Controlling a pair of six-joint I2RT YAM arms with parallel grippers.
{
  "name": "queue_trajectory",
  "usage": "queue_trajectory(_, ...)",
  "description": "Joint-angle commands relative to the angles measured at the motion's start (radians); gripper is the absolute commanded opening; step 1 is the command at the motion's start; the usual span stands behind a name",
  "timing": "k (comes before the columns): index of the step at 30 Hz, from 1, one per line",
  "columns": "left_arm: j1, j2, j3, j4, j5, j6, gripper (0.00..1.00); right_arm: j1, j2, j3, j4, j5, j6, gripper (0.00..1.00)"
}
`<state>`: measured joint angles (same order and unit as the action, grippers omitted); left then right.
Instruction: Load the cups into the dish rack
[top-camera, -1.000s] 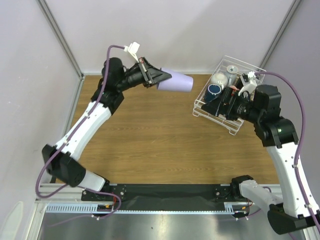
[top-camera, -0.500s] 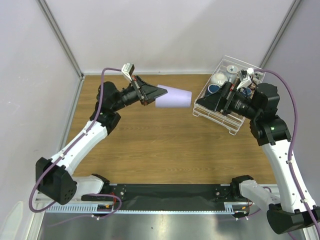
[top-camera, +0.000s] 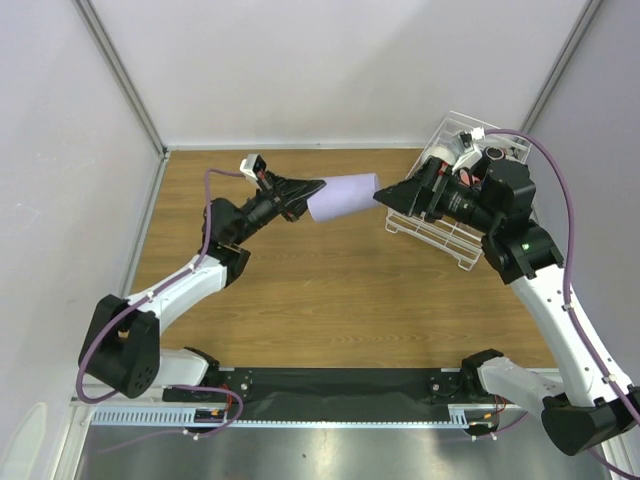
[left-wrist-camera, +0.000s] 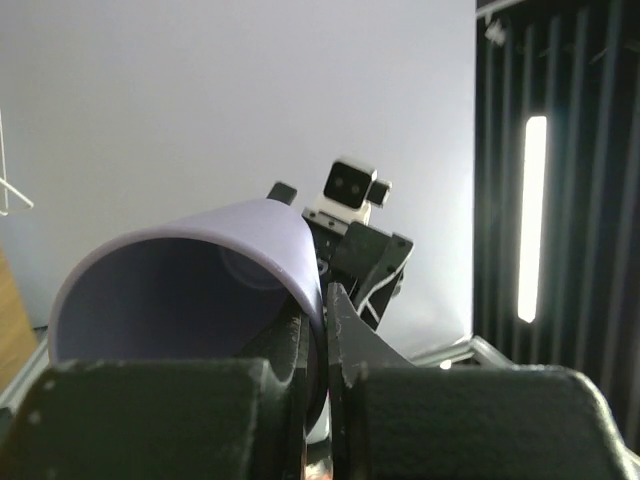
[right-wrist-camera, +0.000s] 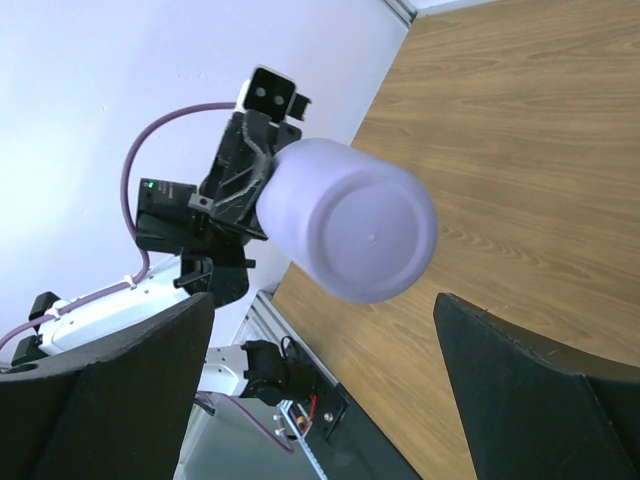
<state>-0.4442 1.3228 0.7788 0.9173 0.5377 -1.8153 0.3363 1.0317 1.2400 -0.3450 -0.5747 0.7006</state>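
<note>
Top external shows your left gripper (top-camera: 308, 190) clamped on the rim of the tumbler (top-camera: 342, 196); its base faces your right gripper (top-camera: 386, 197), spread wide, just beyond; rack (top-camera: 450, 245) behind that.

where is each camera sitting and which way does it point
Top external: above and behind the robot, looking down on table, left arm, right arm, rack.
Left wrist: looks along the shut left gripper into the tumbler held by its rim.
Right wrist: looks past the open right gripper at the tumbler's base.
Shared: both wrist views show the tumbler, from opposite ends.
</note>
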Motion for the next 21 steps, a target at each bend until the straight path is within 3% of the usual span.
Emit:
queue_trajectory(1,-0.004,-0.048,-0.013,0.165,-0.094,-0.102,0.00,0.035,-0.002,0.036,0.098,0.073,-0.018,1.00)
queue_trajectory(13,-0.060,-0.132,-0.044,0.035,-0.173,-0.154,0.00,0.092,0.039,0.018,0.187,0.113,-0.017,1.00)
queue_trajectory(21,-0.129,-0.148,-0.124,0.095,-0.290,-0.231,0.00,0.136,0.093,0.035,0.264,0.109,0.013,0.96)
